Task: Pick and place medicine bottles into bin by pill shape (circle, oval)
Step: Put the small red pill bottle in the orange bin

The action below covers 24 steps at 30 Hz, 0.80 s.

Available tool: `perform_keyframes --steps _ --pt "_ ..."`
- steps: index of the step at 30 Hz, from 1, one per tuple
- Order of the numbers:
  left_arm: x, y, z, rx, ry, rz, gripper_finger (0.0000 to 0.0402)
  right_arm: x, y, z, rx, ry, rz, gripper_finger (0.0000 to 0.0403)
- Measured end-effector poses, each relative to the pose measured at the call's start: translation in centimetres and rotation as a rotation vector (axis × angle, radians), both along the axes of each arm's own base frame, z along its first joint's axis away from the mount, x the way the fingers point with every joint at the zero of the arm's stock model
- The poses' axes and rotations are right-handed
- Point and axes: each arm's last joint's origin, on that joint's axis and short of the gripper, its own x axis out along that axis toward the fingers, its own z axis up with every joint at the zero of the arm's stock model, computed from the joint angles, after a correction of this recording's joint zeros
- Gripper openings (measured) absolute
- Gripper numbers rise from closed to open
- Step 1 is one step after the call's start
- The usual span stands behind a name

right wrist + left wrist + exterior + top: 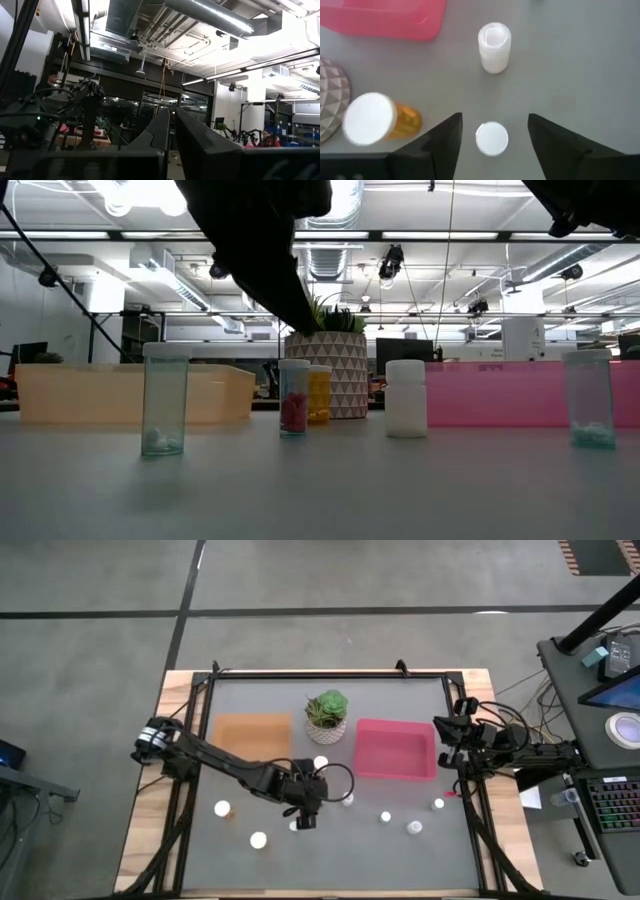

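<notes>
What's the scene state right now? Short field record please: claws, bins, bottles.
left claw: open, fingers above a white-capped bottle standing on the table, not gripped
right claw: shut, empty, parked at the table's right edge, pointing up
orange bin: no bottles seen inside
pink bin: no bottles seen inside
potted plant: between the two bins
other bottles: all on the table, including an amber bottle and a white bottle near the left claw
</notes>
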Motion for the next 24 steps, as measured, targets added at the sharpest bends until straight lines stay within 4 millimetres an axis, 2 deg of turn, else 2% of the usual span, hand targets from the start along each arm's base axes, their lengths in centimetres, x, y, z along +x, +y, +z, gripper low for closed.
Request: perform_keyframes --steps 11,16,24 --pt "-0.5 0.8 -2.6 -0.005 -0.001 0.023 0.0219 0.0 0.0 -0.1 0.003 0.007 -0.006 0.0022" --pt "-0.7 0.8 -3.1 -0.021 0.001 0.040 0.0218 0.0 0.0 -0.1 0.002 0.009 -0.008 0.0022" --pt "-1.0 0.9 -3.8 -0.026 0.000 0.039 0.0176 0.0 0.0 -0.1 -0.002 0.011 -0.010 0.0022"
